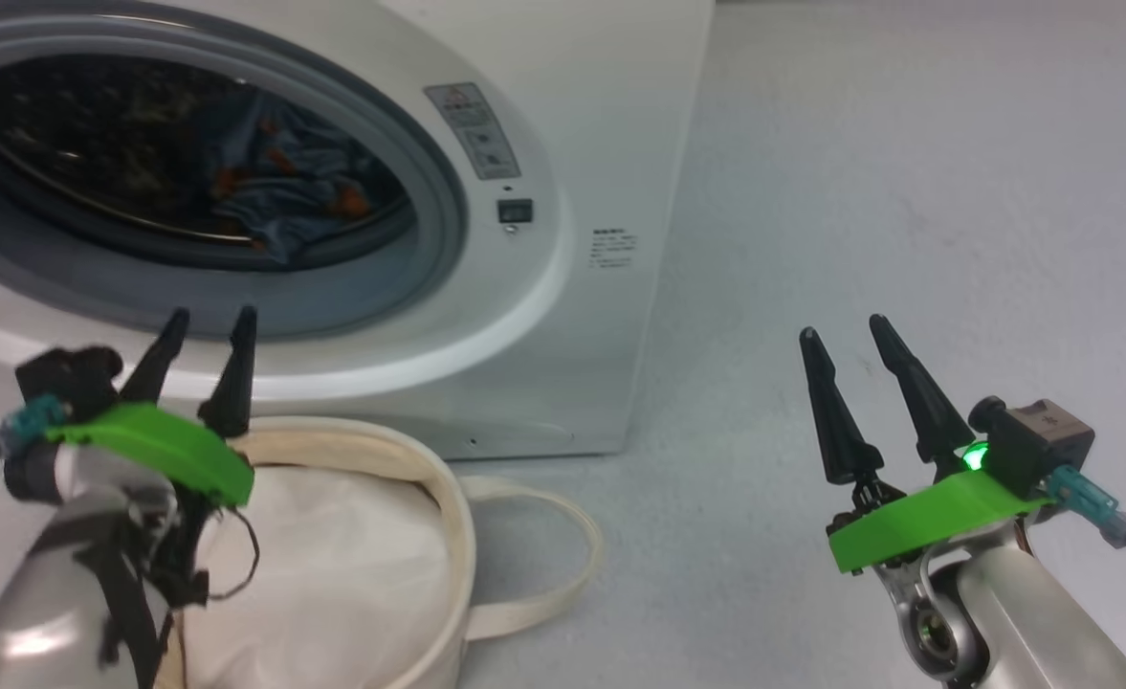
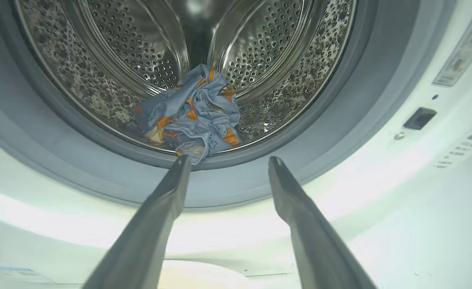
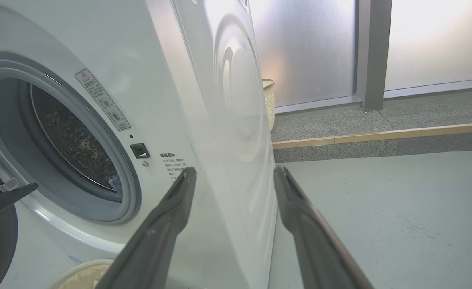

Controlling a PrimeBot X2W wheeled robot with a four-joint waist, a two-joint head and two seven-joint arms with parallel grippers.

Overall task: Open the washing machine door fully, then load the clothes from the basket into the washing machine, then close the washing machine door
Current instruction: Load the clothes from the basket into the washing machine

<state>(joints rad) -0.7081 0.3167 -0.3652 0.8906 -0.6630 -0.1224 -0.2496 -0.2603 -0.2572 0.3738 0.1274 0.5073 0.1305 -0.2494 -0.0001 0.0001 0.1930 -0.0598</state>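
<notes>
- One crumpled bundle of light-blue, orange-printed clothes (image 2: pixel 191 114) lay low in the washing machine (image 1: pixel 563 316) drum (image 2: pixel 260 52).
- One cream basket (image 1: pixel 362 536) stood before it.
- The left gripper (image 1: pixel 213 313) and right gripper (image 1: pixel 843 327) gaped wide, empty.

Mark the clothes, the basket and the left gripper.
clothes (image 2: pixel 191 116), left wrist view, middle of the crumpled bundle
basket (image 1: pixel 455 526), head view, cream rim
left gripper (image 1: pixel 213 316), head view, midway between its fingertips

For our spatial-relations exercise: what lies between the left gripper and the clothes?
Between left gripper and clothes, only the grey ring and drum lip, shown in the head view.
</notes>
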